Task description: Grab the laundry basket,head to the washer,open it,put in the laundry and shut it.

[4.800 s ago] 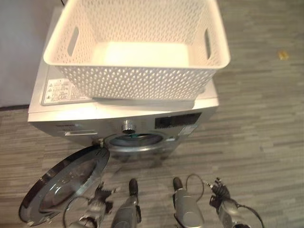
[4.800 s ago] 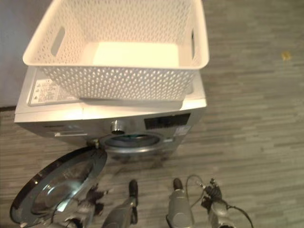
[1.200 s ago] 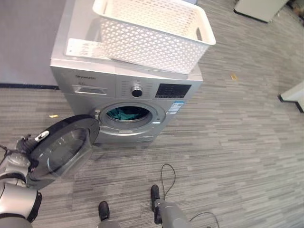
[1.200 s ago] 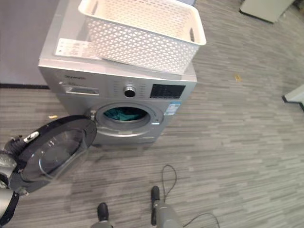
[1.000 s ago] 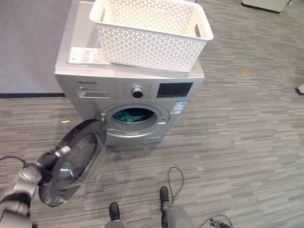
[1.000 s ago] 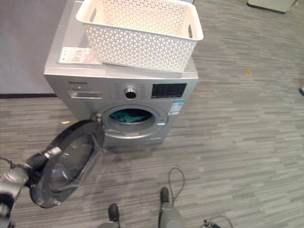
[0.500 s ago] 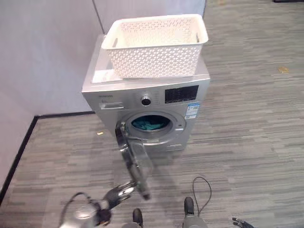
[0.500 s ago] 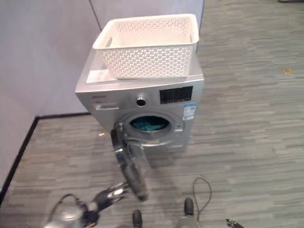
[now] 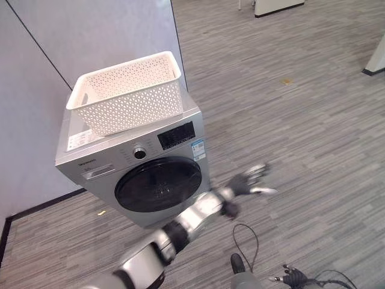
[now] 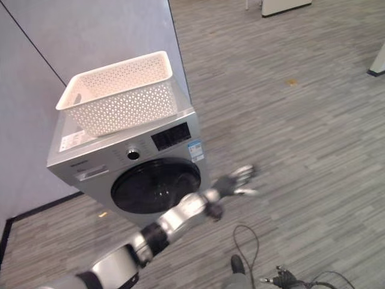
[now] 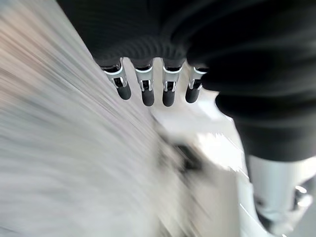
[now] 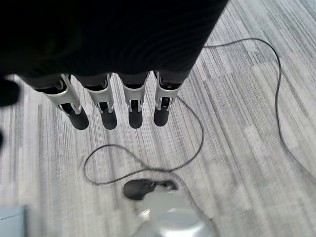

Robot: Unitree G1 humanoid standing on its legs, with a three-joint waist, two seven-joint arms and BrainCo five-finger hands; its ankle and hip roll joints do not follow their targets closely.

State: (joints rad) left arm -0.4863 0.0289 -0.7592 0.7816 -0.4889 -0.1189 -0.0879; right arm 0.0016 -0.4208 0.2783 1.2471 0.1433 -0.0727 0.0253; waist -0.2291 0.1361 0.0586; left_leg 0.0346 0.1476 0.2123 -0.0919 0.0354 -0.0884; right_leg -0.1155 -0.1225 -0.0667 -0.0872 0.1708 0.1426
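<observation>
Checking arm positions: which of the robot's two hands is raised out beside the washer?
The left hand, stretched out right of the washer front; the right hand hangs low over the floor.

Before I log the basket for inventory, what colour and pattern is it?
The basket is cream-white plastic with a perforated lattice pattern, clearest in the left eye view.

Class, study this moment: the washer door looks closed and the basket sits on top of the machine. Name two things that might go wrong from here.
1. The washer door looks shut, but latching can't be confirmed; it might swing open.
2. The laundry basket sits on top of the washer, reaching close to its edges; a bump from the outstretched left hand might shift it.
</observation>
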